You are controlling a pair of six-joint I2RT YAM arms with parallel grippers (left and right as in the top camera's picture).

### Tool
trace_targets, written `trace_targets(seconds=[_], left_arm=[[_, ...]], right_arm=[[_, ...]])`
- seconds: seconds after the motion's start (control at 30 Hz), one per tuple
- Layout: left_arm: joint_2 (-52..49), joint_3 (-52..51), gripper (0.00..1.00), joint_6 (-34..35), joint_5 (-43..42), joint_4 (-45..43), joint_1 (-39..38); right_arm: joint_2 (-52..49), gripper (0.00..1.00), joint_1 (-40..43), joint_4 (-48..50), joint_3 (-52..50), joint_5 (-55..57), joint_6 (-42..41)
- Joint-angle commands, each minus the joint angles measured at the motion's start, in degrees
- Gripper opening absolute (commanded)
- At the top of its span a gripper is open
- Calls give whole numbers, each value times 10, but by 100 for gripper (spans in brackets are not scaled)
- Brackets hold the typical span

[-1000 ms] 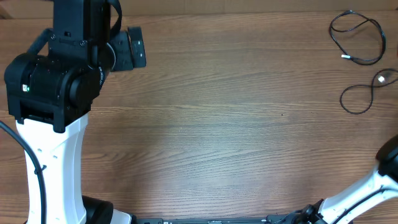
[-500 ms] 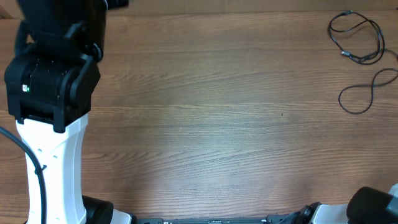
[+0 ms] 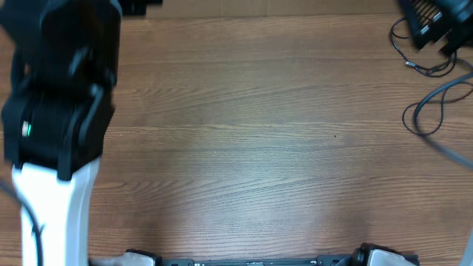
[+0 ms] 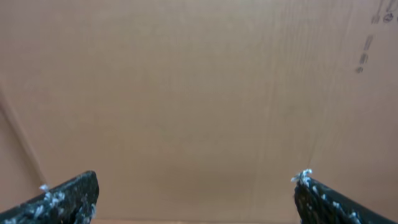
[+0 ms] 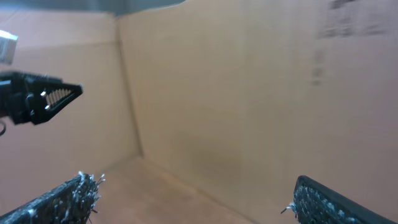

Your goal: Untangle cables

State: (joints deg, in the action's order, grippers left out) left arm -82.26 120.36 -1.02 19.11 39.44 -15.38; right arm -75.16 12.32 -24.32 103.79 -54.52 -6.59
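Observation:
Two thin black cables lie at the table's far right in the overhead view. The upper cable (image 3: pixel 423 65) is a loose coil, partly covered by my right gripper (image 3: pixel 429 18), which hangs above it at the top right corner. The lower cable (image 3: pixel 425 114) is a separate loop, with the right arm's blurred hose passing over it. My right gripper (image 5: pixel 193 182) is open and empty, facing a cardboard wall. My left gripper (image 4: pixel 198 177) is open and empty, also facing cardboard. In the overhead view only a dark piece of the left gripper (image 3: pixel 140 6) shows at the top edge.
The big black-and-white body of the left arm (image 3: pixel 59 125) fills the left side of the wooden table (image 3: pixel 251 140). A cardboard wall (image 4: pixel 199 81) stands behind the table. A black toothed finger (image 5: pixel 43 99) shows at the left of the right wrist view.
The left gripper has swung up past the table's back edge. The right arm has left the bottom right, and its gripper now sits over the upper cable at the top right.

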Motion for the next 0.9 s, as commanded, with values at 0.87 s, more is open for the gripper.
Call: trace_targets(seconds=[0.87], left_arm=[[815,-752,100,28,-137,-198,229]], right_arm=[[544,100,-61,150,-345,224,112]])
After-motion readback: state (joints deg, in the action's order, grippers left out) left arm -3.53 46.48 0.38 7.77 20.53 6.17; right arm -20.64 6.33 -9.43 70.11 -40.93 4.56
